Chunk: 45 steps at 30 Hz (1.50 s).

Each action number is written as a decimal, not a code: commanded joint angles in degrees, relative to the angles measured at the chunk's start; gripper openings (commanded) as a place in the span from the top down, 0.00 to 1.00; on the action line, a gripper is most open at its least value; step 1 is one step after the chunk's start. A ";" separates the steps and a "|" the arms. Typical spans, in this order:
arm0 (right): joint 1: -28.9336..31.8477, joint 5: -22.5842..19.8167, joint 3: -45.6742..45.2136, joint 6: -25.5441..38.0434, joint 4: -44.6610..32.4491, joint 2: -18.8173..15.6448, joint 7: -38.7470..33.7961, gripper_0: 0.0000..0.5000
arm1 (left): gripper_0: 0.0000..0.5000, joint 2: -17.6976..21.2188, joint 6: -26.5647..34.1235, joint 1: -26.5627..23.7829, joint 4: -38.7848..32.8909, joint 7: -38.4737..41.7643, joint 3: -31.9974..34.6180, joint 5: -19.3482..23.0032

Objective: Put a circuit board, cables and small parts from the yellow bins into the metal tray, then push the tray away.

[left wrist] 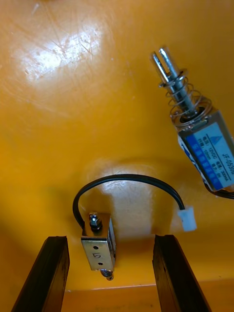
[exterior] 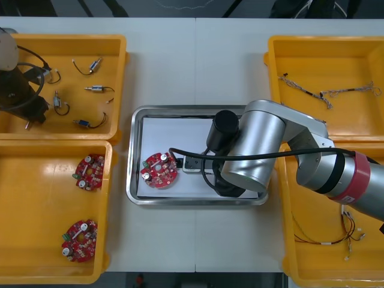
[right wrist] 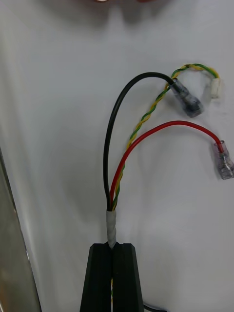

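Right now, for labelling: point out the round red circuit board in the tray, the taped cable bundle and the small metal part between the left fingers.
round red circuit board (exterior: 159,170), front view, its centre.
taped cable bundle (right wrist: 112,225), right wrist view, the tape wrap.
small metal part (left wrist: 99,246), left wrist view, its body.

The silver right arm (exterior: 258,153) covers the right half of the shiny metal tray (exterior: 133,180). The round red circuit board (exterior: 159,170) lies at the tray's left, and the black, red and yellow-green cable (right wrist: 106,161) pinched in the right gripper (right wrist: 112,246) spreads over the white floor. The light table (exterior: 180,66) beyond the tray lies open. In a yellow plastic bin (exterior: 120,90), the left gripper (left wrist: 111,239), fingers parted, leaves gaps beside a small metal part (left wrist: 99,246), with a larger spring-tipped metal part (left wrist: 200,141) near.
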 commanded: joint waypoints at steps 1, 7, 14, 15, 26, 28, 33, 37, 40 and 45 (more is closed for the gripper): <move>-1.48 -0.42 1.48 -0.97 0.80 1.38 -1.07 1.00 | 0.00 -0.27 -2.11 -1.25 -0.01 -5.03 -0.18 0.76; -1.48 -1.74 1.48 -0.53 1.06 1.90 -1.95 0.37 | 0.57 -0.27 -3.08 -0.37 -0.01 -5.03 -0.10 1.46; -1.48 -1.65 -0.98 0.70 -0.78 2.17 -2.66 0.00 | 1.00 -0.09 -3.69 -0.02 -0.01 -5.12 -0.10 1.81; -1.48 -1.74 -1.60 1.23 -1.14 2.17 -2.83 0.00 | 1.00 0.08 -3.69 -0.02 -0.19 -5.12 0.08 1.81; -1.48 -1.65 -11.53 14.77 -7.64 3.66 -3.53 0.00 | 1.00 3.95 7.29 -0.11 -11.35 -4.24 5.70 0.67; -1.48 -1.30 -13.90 18.55 -9.57 3.66 -3.89 0.00 | 1.00 4.39 10.37 -0.11 -15.13 -3.54 6.85 0.14; -1.48 -2.09 -18.83 20.62 -11.68 3.66 -5.03 0.00 | 1.00 4.22 15.91 -0.11 -23.92 4.90 6.58 -1.79; -1.48 -4.37 -22.78 20.62 -13.00 2.34 -6.17 0.00 | 1.00 3.69 19.51 -0.11 -30.69 13.51 6.50 0.93; -1.04 -7.01 -25.15 20.62 -14.23 -0.12 -9.16 0.00 | 1.00 2.72 21.44 -0.11 -35.17 19.84 6.50 2.34; 2.83 -9.91 -31.13 20.62 -16.87 -2.93 -14.61 0.00 | 1.00 -0.27 24.08 -0.11 -42.29 28.98 6.23 2.60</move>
